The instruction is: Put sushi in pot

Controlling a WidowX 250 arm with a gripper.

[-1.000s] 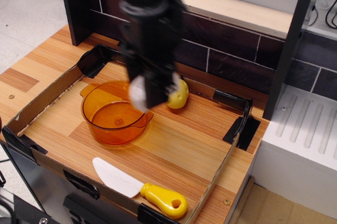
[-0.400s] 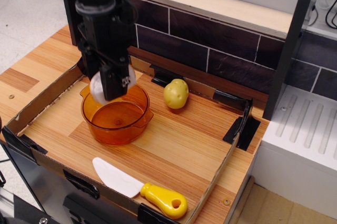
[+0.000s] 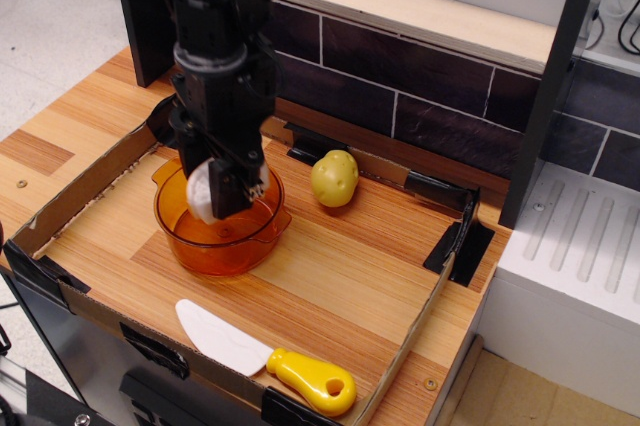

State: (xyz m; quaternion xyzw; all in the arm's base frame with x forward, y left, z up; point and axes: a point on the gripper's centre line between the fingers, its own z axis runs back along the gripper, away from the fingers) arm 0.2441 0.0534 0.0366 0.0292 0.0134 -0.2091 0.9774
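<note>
gripper [image 3: 228,198] lower, sushi [image 3: 203,193] now inside pot [image 3: 215,243] mouth

Gripper [image 3: 226,189] moved from near the potato [image 3: 334,178], leftward over the pot's far-left rim, then back right and down; now hangs within the pot [image 3: 222,218] opening. Sushi [image 3: 203,192] carried along, clamped throughout, now lower, inside the rim line. Potato, earlier partly hidden behind the arm, now fully visible.

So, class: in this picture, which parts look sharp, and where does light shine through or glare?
In the observation.image view, the knife and potato are sharp; the pot glows orange as light passes through; the sushi in the gripper looks bright and washed out.
</note>
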